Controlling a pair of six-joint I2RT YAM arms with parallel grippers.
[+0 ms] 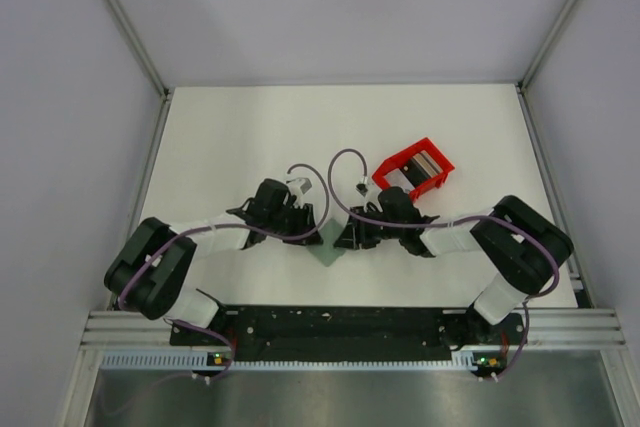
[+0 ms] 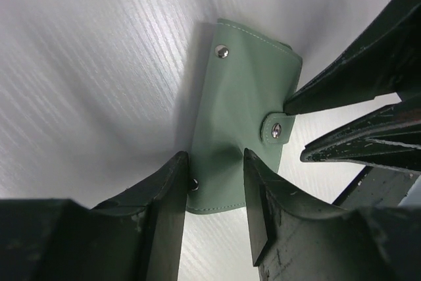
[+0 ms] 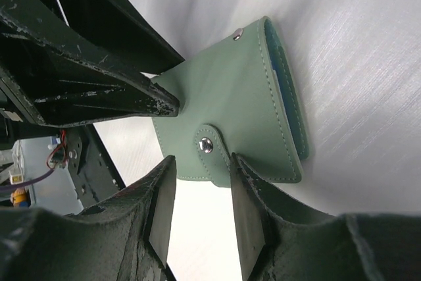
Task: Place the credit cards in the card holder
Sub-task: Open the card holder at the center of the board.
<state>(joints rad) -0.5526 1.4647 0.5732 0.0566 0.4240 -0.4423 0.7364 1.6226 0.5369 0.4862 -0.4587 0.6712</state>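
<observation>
Left gripper (image 2: 216, 157) and right gripper (image 3: 202, 160), both part-open, seemingly press fingertips on the closed grey-green card holder (image 2: 240, 97).

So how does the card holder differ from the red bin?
The card holder is pale green; the red bin is red. The card holder is a thin folded wallet, snapped shut; the red bin is an open box. The card holder sits between the left gripper and the right gripper; the red bin stands farther back. Both look small beside the arms.
</observation>
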